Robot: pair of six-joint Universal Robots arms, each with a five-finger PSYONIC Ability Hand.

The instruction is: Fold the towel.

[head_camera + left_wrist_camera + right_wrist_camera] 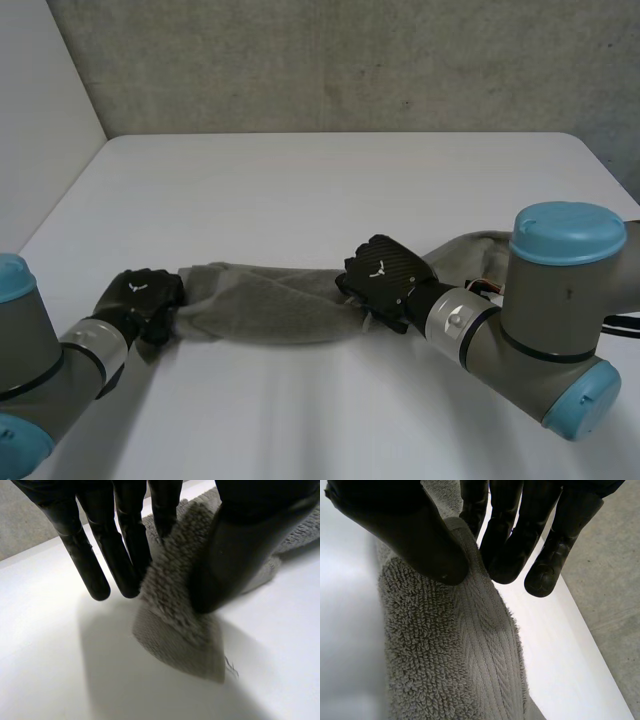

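**Item 1: towel**. Grey terry, bunched lengthwise into a long rumpled strip. Head view: lower-middle of frame, running from lower left to right of ctr on the white table. One end is at the left hand. The strip passes under the right hand and extends toward the right edge, behind the right arm.

**Item 2: left hand**. Black, lower left of frame, at the towel's left end. Left wrist view: thumb on one side of the cloth, fingers on the other, cloth nipped btw them. A corner of the towel hangs below the fingertips; whether its tip touches the table, cannot tell. Outer fingers straight, beside the cloth.

**Item 3: right hand**. Black, right of ctr, back facing up, over the strip. Right wrist view: thumb pressed on the towel's flat-woven hem band, fingers closed against the far side of that edge. Edge pinched, w/ terry pile spreading below the fingertips.

**Item 4: left arm**, **right arm**. Grey joints w/ light-blue caps, at the lower corners of frame.

**Item 5: wall**. Grey, rough finish, across top of frame behind the table.
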